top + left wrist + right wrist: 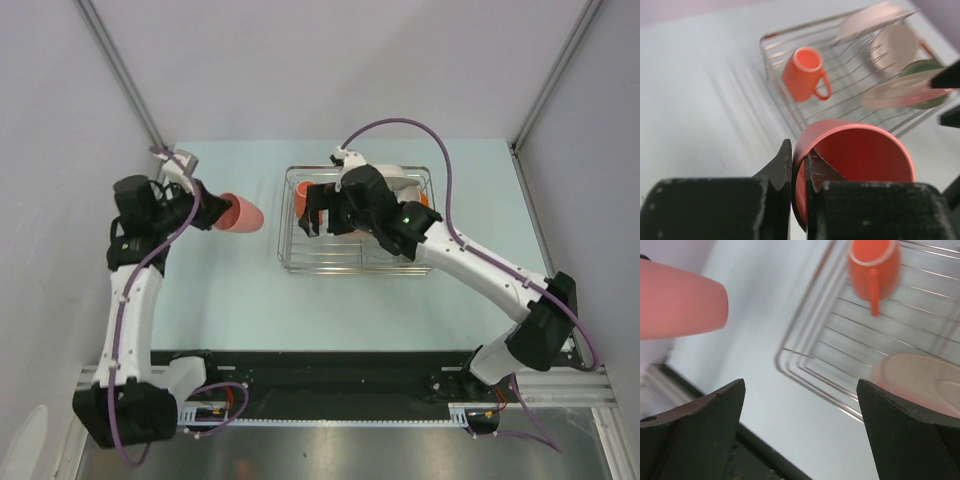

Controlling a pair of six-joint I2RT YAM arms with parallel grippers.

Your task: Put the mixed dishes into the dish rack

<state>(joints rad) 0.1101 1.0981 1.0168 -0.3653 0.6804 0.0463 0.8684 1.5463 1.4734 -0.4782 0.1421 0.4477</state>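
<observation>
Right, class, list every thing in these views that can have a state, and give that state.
dish rack: partly loaded.
left gripper: shut on the rim of the held orange cup.
held orange cup: lifted, tipped sideways, left of the dish rack.
other orange cup: loose inside the dish rack's left end.
right gripper: open, empty, above the dish rack.
plates: propped on edge in the dish rack.
pale green bowl: on edge beside the plates.

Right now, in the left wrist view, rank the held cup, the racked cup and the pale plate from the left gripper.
1. held orange cup, in the left gripper
2. racked orange cup, near end of the rack
3. pale pink plate, far end
</observation>
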